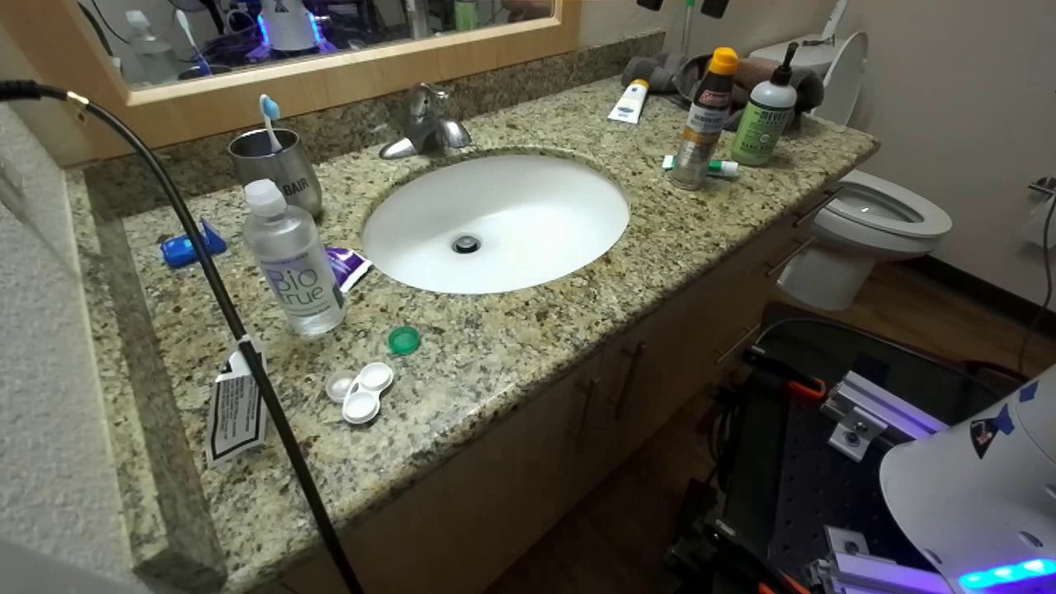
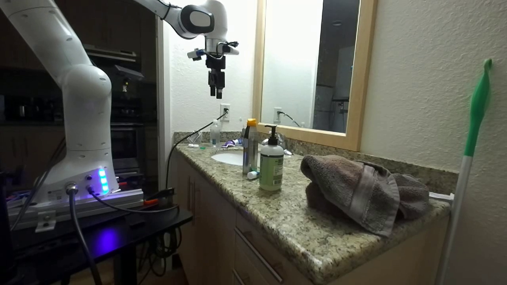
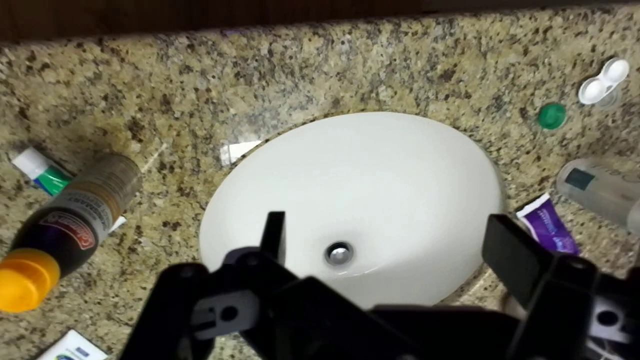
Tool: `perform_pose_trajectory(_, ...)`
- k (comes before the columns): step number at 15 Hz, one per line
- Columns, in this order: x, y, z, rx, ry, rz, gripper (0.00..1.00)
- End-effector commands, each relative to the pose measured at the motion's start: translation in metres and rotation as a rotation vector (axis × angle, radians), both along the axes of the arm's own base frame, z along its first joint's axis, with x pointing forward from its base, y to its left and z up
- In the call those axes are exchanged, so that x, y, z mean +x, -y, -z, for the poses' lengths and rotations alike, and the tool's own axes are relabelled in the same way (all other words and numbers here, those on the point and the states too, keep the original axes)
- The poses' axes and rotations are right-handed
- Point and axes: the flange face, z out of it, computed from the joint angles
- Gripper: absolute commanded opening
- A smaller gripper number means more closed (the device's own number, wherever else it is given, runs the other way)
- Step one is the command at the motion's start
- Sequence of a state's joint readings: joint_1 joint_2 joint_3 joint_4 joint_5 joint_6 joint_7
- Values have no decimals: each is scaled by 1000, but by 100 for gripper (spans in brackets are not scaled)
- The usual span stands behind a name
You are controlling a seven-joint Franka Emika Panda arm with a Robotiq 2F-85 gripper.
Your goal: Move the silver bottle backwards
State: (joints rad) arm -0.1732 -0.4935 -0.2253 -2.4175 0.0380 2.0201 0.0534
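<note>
The silver bottle stands upright on the counter beside the sink. It has a silvery-grey lower body, a dark upper part and an orange cap. It also shows in an exterior view near the front edge, and at the left of the wrist view. My gripper hangs pointing down, high above the counter. In the wrist view the gripper is wide open and empty over the sink, with the bottle off to its left and apart from it.
A green soap pump bottle stands close to the silver bottle. A small tube lies against its base. A towel, the sink, the faucet, a clear bottle and a metal cup are also on the counter.
</note>
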Motion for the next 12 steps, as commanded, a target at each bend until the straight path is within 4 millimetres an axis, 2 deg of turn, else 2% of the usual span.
perform_pose_trajectory(1, -17, 30, -8, -7, -52, 196, 100)
perform_pose_trajectory(6, -57, 69, -5, -5, -98, 488, 100)
perform_pose_trajectory(8, -68, 93, -3, 50, -62, 598, 100)
perform_pose_trajectory(9, -69, 95, -3, 90, -32, 636, 100)
perform_pose_trajectory(10, -61, 86, -7, 38, -64, 562, 100)
perform_pose_trajectory(12, -67, 96, -7, 74, -49, 606, 100)
